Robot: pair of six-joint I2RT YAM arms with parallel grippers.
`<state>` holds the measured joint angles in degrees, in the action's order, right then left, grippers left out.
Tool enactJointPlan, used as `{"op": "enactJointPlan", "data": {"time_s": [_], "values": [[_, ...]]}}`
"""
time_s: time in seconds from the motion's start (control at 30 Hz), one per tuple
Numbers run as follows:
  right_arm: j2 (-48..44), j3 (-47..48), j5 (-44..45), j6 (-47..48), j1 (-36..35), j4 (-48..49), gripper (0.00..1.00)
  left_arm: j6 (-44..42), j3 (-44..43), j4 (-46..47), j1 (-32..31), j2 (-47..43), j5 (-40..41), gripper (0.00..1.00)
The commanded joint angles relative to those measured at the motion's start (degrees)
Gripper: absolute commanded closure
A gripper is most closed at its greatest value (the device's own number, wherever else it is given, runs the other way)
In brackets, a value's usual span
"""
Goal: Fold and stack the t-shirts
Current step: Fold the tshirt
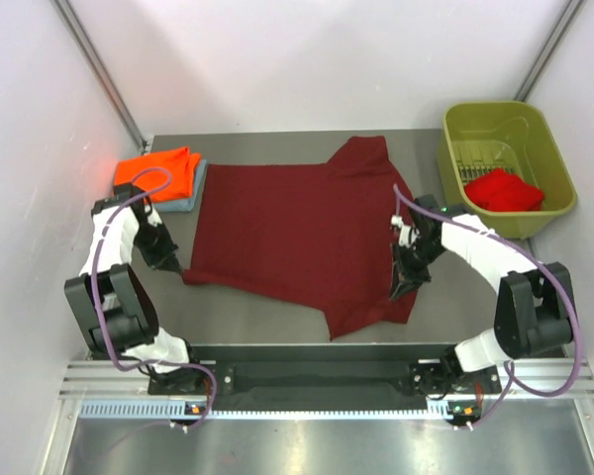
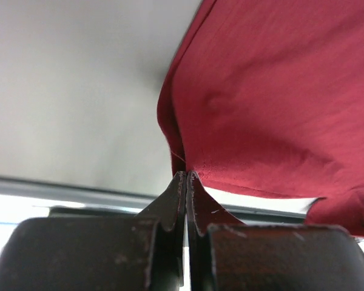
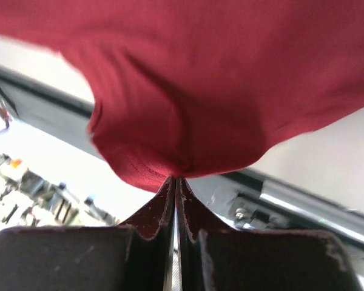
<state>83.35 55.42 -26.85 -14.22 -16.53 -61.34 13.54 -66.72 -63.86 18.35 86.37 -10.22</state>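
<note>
**Status: fold-and-stack sequence, third garment**

My left gripper point(image 1: 175, 264) is fully closed, its tips pinching the near hem corner of the maroon t-shirt point(image 1: 297, 233). My right gripper point(image 1: 402, 289) is also closed, pinching cloth at the near sleeve on the opposite side. In both wrist views the fabric runs straight into the closed tips. This is a thin edge pinch, not a deep bite.

**Location of garments**

- Maroon t-shirt: spread open at the middle of the table point(image 1: 277, 322), not yet folded.
- Orange t-shirt point(image 1: 158, 168): folded, lying on top of the grey-blue t-shirt point(image 1: 186, 202) at the far left of the table.
- Red t-shirt point(image 1: 503, 188): crumpled inside the olive bin point(image 1: 455, 124) at the far right, well apart from the stack.

**Progress assessment**

Two of the four garments appear finished and stacked, so I judge the task to be roughly half complete. The maroon shirt is the item in hand, and with both near points gripped, the likely step is its first fold. After that it must join the stack. The red shirt must then be taken from the bin, spread, folded and placed on top.
</note>
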Motion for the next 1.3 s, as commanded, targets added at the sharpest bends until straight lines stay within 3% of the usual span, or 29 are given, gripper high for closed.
{"op": "enactJointPlan", "data": {"time_s": [0.0,0.4,0.7,1.27], "values": [[1.72,6.45,3.12,3.58,2.90,2.01,1.00,-2.29,-5.08,2.15,0.46,3.01,-2.26,1.00],[9.90,20.16,8.92,5.96,6.86,8.34,1.00,-5.98,-18.00,4.35,-1.73,15.40,-6.39,1.00],[12.80,27.37,12.26,5.52,10.90,9.93,1.00,-10.64,-28.37,3.48,-8.50,22.53,-6.92,1.00],[19.47,36.07,14.90,6.57,12.67,14.67,1.00,-10.90,-31.46,3.65,-9.65,23.85,-2.35,1.00]]}}
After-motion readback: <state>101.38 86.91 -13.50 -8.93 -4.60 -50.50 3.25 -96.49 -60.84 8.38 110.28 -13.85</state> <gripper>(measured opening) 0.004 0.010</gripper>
